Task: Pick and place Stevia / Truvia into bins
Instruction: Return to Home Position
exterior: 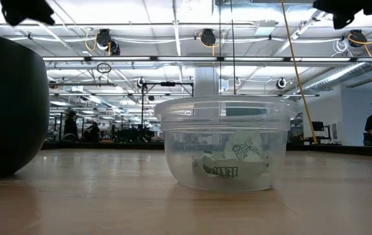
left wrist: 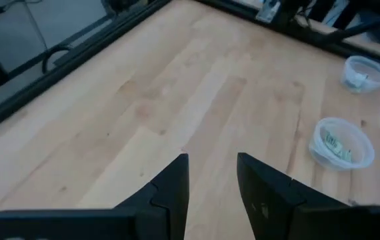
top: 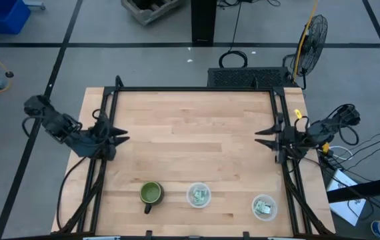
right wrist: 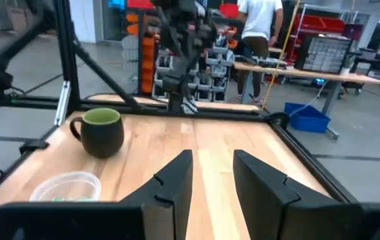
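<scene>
Two clear plastic cups stand near the table's near edge: one in the middle [top: 199, 195], one toward the right [top: 264, 207]. Pale green and white packets lie inside both; in the low view the middle cup [exterior: 224, 142] shows packets [exterior: 232, 163] resting on its bottom. No packet lies loose on the table. My left gripper [top: 122, 139] hovers at the table's left edge, open [left wrist: 211, 175]. My right gripper [top: 262, 137] waits at the right edge, open [right wrist: 213, 170]. Both are far from the cups.
A dark green mug [top: 151, 194] with a handle stands left of the middle cup; it fills the low view's left side [exterior: 10, 104]. Black frame rails [top: 197, 89] border the table's far, left and right sides. People stand in the room beyond.
</scene>
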`<action>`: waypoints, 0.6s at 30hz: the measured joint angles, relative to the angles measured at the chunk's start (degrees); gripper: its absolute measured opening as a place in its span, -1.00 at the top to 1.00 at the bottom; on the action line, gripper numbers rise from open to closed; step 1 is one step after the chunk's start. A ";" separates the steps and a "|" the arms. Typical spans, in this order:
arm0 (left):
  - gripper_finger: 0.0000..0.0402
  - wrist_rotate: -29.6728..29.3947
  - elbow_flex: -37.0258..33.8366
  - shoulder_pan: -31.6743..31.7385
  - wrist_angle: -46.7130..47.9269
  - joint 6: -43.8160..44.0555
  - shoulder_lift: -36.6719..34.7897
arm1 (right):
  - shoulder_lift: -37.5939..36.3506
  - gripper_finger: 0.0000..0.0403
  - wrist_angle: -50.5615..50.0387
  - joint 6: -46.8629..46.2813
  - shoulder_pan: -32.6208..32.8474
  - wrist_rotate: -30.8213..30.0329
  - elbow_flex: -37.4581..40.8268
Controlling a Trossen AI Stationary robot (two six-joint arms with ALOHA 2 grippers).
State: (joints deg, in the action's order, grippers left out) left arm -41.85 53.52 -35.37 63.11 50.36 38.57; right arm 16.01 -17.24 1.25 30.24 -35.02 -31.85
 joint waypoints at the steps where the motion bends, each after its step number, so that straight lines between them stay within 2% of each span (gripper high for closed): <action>1: 0.35 -0.10 -2.58 -0.09 -2.25 -0.63 -1.95 | 0.11 0.48 0.73 0.35 -0.10 0.34 0.26; 5: 0.35 -0.14 -10.52 -0.18 -6.84 -2.48 -10.20 | 0.06 0.48 4.53 0.71 -0.28 0.71 0.54; 11: 0.35 -0.91 -17.12 -0.18 -9.49 -3.51 -22.94 | 0.06 0.48 5.87 -0.12 -0.28 0.75 0.56; 14: 0.35 -1.97 -22.91 -0.18 -20.77 -13.31 -27.84 | 0.09 0.48 5.87 0.04 -0.28 0.71 0.58; 18: 0.35 4.21 -32.72 -0.18 -41.17 -30.64 -32.56 | 0.09 0.48 5.87 1.02 -0.28 0.69 0.58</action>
State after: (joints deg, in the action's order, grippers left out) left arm -37.64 20.81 -35.55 21.94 19.72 6.01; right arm 16.10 -11.38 2.27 29.95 -34.33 -31.27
